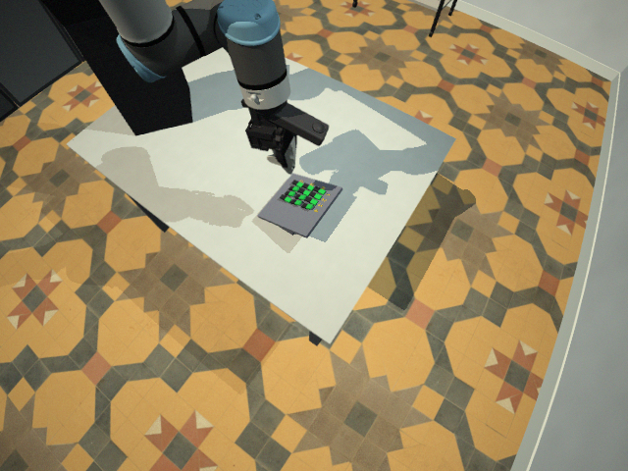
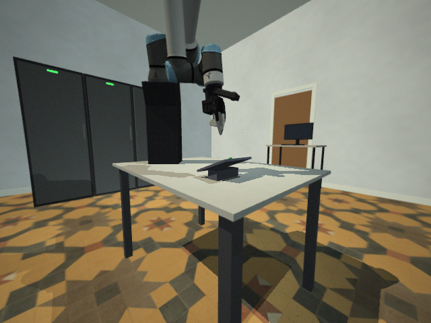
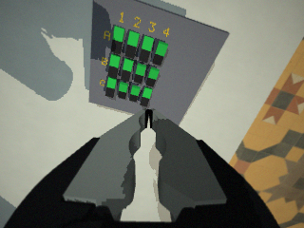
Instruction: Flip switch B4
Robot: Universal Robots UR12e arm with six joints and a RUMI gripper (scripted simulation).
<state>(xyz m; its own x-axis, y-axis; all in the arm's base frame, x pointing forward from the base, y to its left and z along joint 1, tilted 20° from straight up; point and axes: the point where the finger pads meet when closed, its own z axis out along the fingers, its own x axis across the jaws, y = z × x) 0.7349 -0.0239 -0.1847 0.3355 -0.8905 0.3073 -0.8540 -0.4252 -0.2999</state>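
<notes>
A grey tilted switch panel [image 1: 300, 204] sits on the white table; it also shows in the side view [image 2: 223, 163] and the wrist view [image 3: 152, 66]. It carries three rows of four green rocker switches, lettered A to C and numbered 1 to 4 in yellow. The B4 switch [image 3: 153, 75] is at the right end of the middle row. My gripper [image 1: 287, 161] [image 2: 220, 130] is shut and empty, hanging well above the panel's near side. In the wrist view the closed fingertips point just below row C.
The white table [image 1: 263, 202] stands on a patterned tile floor. The arm's black pedestal [image 2: 163, 121] stands at the table's back. Dark cabinets [image 2: 73, 132] line the wall; a small desk with a monitor [image 2: 297, 133] stands by the door.
</notes>
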